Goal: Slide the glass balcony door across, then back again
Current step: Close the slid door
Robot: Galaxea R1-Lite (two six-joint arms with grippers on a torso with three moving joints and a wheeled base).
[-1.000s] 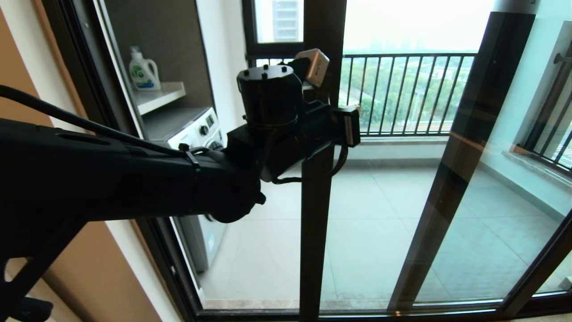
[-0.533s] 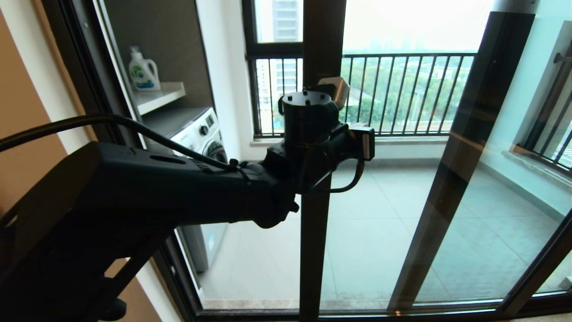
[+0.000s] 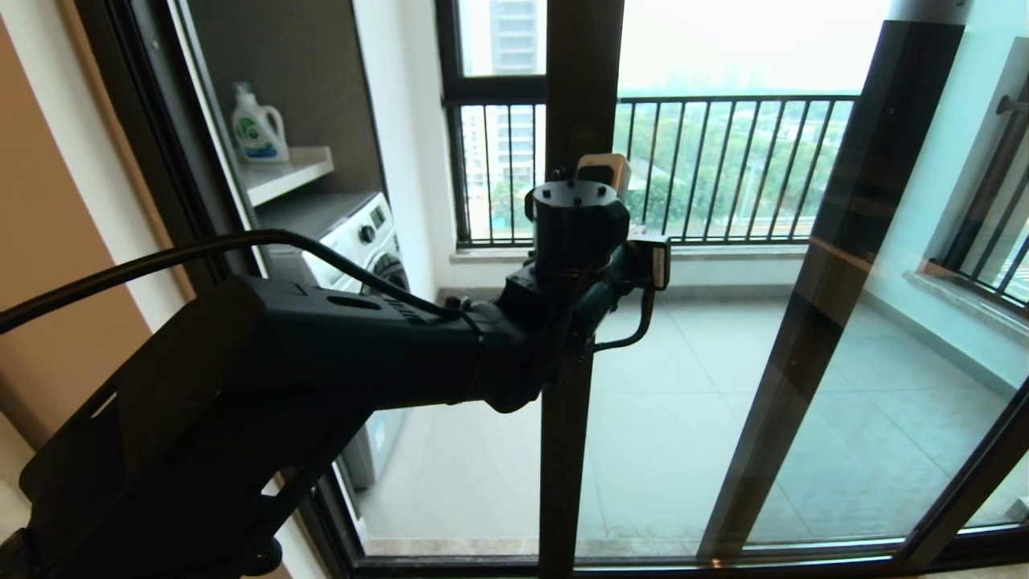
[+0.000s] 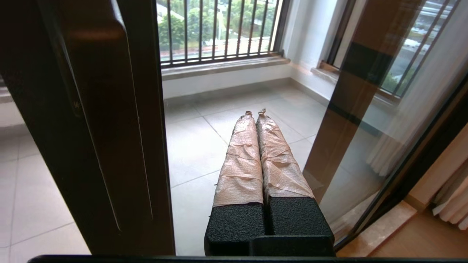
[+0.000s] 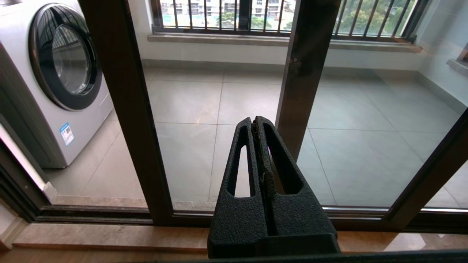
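The glass balcony door [image 3: 691, 386] has its dark brown side stile [image 3: 563, 466] standing upright in the middle of the head view. My left arm reaches in from the lower left, and its wrist [image 3: 579, 233] covers the stile at mid height and hides the fingers there. In the left wrist view the left gripper [image 4: 255, 112] is shut with nothing in it. Its tape-wrapped fingers [image 4: 241, 160] point at the glass just beside the stile [image 4: 146, 153], apart from the slim dark handle [image 4: 91, 95]. My right gripper [image 5: 255, 120] is shut and empty, low before the door's bottom rail.
A washing machine [image 3: 362, 233] stands on the balcony beyond the open gap left of the stile. Above it, a detergent bottle [image 3: 257, 125] sits on a shelf [image 3: 293, 170]. A second dark-framed pane's stile [image 3: 812, 322] stands to the right. A black railing [image 3: 723, 161] closes the balcony.
My left arm has swung right and lower, bringing its wrist from left of the stile to in front of it. The door stile has stayed where it was.
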